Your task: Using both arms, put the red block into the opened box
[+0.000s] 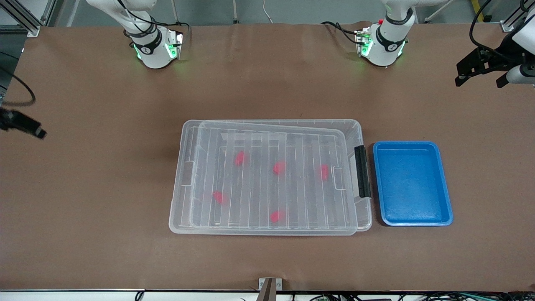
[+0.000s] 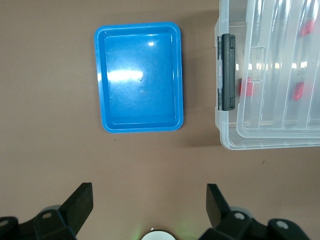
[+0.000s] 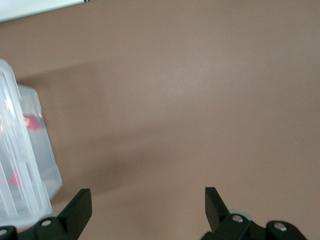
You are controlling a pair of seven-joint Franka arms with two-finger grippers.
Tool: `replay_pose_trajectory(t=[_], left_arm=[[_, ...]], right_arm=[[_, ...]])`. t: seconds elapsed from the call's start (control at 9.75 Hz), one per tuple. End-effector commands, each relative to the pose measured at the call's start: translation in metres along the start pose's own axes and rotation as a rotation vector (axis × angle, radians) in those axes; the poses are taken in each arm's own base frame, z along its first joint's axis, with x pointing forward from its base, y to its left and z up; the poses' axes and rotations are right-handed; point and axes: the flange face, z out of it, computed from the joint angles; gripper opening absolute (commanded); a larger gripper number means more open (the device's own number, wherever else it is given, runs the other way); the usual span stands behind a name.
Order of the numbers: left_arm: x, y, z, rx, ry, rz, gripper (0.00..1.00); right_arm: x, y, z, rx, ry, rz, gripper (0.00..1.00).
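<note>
The clear box (image 1: 177, 200) stands mid-table with its ribbed clear lid (image 1: 292, 138) lying on it, slightly askew. Through the lid I see several red blocks inside, among them one (image 1: 279, 167) near the middle and one (image 1: 276, 216) nearest the front camera. The black handle (image 1: 362, 171) is on the short end toward the left arm. My left gripper (image 1: 480, 79) (image 2: 150, 200) hangs open and empty over bare table at the left arm's end. My right gripper (image 1: 29, 126) (image 3: 148, 202) is open and empty over bare table at the right arm's end, away from the box (image 3: 45, 170).
A blue tray (image 1: 378, 184) (image 2: 105, 75) with nothing in it sits beside the box's handle end, toward the left arm's end. The two arm bases (image 1: 154, 50) (image 1: 382, 46) stand farthest from the front camera. Brown tabletop surrounds the box.
</note>
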Motion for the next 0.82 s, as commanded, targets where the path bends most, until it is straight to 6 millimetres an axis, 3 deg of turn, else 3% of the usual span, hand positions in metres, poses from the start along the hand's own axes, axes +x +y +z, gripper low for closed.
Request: replay_pose_trajectory(t=[0.0,0.72], left_arm=[[0.003,-0.002,0.007,-0.003,-0.015,0.015,1.00],[0.002,-0.002,0.007,-0.003,-0.020,0.017,1.00]], right_arm=[[-0.024,0.023,-0.008,-0.014,-0.024,-0.034,1.00],[-0.030,0.008,-0.007,0.002,-0.006,-0.056,1.00]])
